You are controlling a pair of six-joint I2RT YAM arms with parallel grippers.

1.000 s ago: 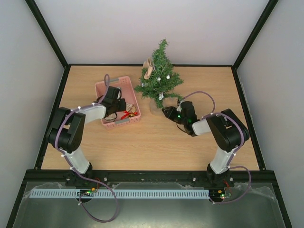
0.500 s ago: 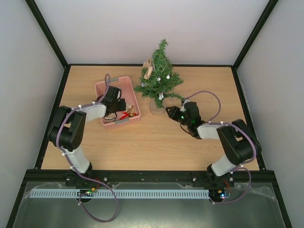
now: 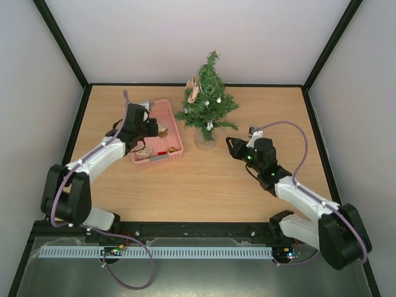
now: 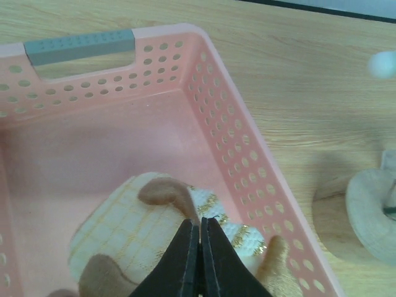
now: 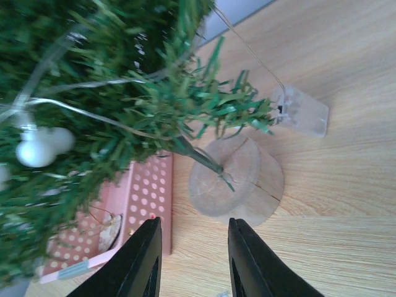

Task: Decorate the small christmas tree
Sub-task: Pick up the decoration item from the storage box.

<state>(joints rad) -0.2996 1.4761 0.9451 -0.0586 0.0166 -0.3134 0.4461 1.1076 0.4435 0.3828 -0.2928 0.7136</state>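
Observation:
The small christmas tree (image 3: 207,102) stands at the back middle on a pale wooden disc (image 5: 238,182), with white baubles (image 5: 37,148) and a beige ornament (image 3: 193,90) hanging on it. My left gripper (image 3: 156,129) hovers over the pink basket (image 3: 175,127). In the left wrist view that gripper (image 4: 199,223) is shut on a brown tab of a cream-and-brown plush ornament (image 4: 136,229) with gold trim. My right gripper (image 3: 232,145) is open and empty, low to the table just right of the tree's base. Through the right wrist view the gripper (image 5: 195,260) points at the disc.
More ornaments lie in the basket, a cream one (image 3: 145,151) and a red one (image 3: 167,150). A clear battery box (image 5: 300,110) on a thin wire sits on the table behind the tree's base. The basket's perforated wall (image 4: 247,167) runs close beside the plush ornament.
The left gripper shut in the basket and then rose and drew back with the plush ornament. The right arm pulled away from the tree's base toward the right.

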